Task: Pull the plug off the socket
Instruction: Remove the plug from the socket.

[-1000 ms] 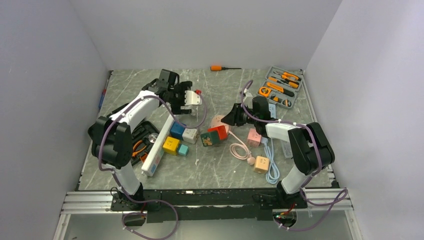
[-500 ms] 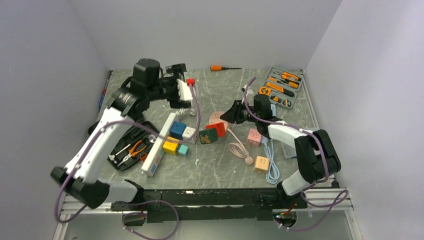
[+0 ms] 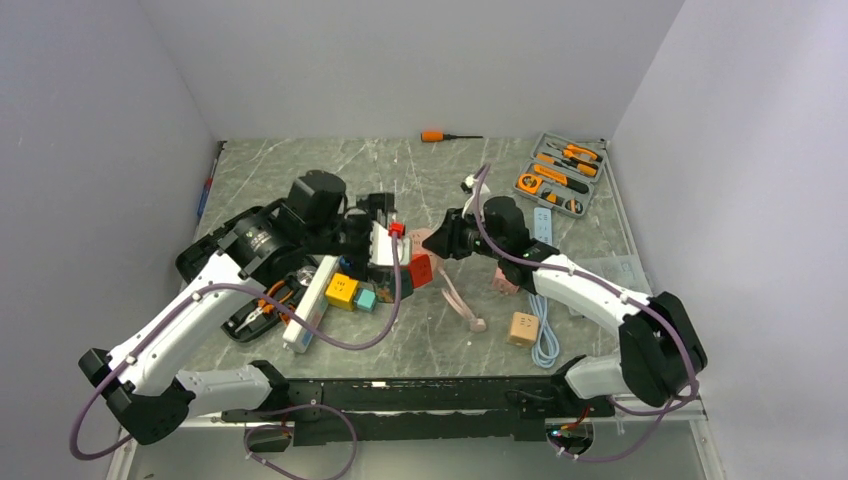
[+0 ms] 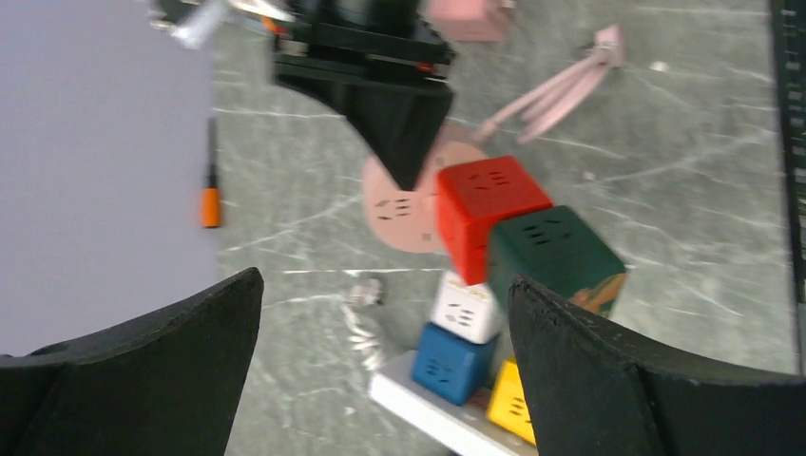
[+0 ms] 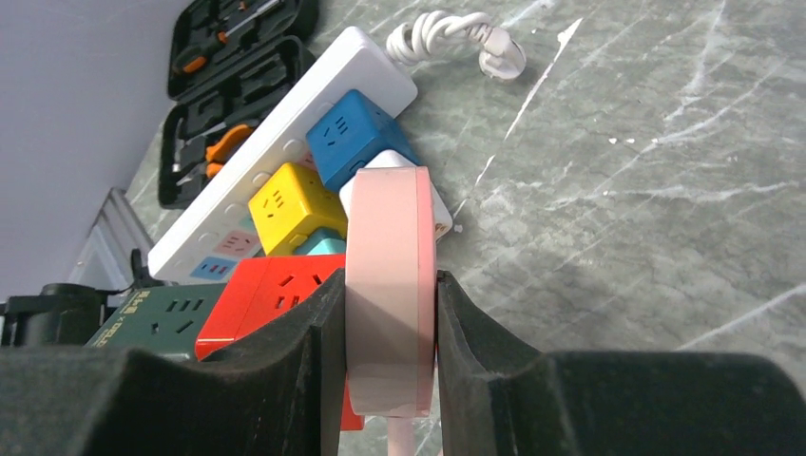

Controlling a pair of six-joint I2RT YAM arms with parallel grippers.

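Note:
My right gripper [image 5: 390,285] is shut on a round pink socket [image 5: 385,218], held on edge well above the table, its pink cord [image 3: 460,300] trailing toward me. A red cube plug [image 5: 266,294] sits against the disc's face, with a dark green cube [image 5: 152,318] joined to its far side. In the top view the pink socket [image 3: 428,240] and red cube [image 3: 420,270] lie between both arms. My left gripper [image 4: 385,285] hangs open above the red cube [image 4: 489,214] and green cube [image 4: 556,261], touching neither.
A white power strip [image 3: 305,310] carries blue [image 5: 356,138], yellow [image 5: 285,204] and white cubes. An open black tool case [image 3: 250,295] lies to its left. A peach cube [image 3: 522,328], a pink cube [image 3: 505,280] and a blue cable [image 3: 545,335] sit right. A grey tool tray [image 3: 560,175] and an orange screwdriver [image 3: 440,136] are at the back.
My left arm has swung from the back of the table forward over the cube cluster, still open. My right gripper has carried the pink socket and its cubes a little left, dragging the cord.

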